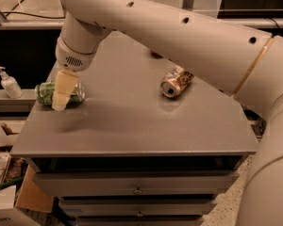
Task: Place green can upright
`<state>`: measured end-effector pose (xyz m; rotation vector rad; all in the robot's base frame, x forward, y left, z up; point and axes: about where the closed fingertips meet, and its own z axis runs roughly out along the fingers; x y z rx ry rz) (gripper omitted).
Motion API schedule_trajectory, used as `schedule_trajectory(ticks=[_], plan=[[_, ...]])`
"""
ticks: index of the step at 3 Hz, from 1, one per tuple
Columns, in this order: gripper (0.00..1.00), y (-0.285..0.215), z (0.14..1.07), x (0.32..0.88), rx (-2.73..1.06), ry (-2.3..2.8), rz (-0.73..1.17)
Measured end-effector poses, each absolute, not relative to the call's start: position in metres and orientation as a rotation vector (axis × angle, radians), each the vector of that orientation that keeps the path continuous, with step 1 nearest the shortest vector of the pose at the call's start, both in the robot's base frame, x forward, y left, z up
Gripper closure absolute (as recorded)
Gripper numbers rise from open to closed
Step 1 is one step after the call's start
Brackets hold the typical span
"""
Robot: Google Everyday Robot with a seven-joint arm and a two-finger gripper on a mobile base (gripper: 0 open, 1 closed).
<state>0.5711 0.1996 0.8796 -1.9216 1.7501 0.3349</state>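
Observation:
The green can lies on its side at the left edge of the grey table, its silver end facing right. My gripper hangs from the big white arm directly over and in front of the can, and its cream tip covers the can's middle. Whether it touches the can cannot be told. The can rests on the table.
An orange-gold and white can lies on its side right of the table's middle. A sliver of a red fruit shows behind the arm. A white pump bottle stands on a ledge to the left. Drawers and boxes sit below.

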Motion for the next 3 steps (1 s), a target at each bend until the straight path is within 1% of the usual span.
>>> schedule_trajectory(ticks=[1, 3], plan=[[0.00, 0.221, 0.873, 0.574, -1.953, 1.745, 0.353], [0.00, 0.241, 0.851, 0.567, -2.007, 1.777, 0.365]])
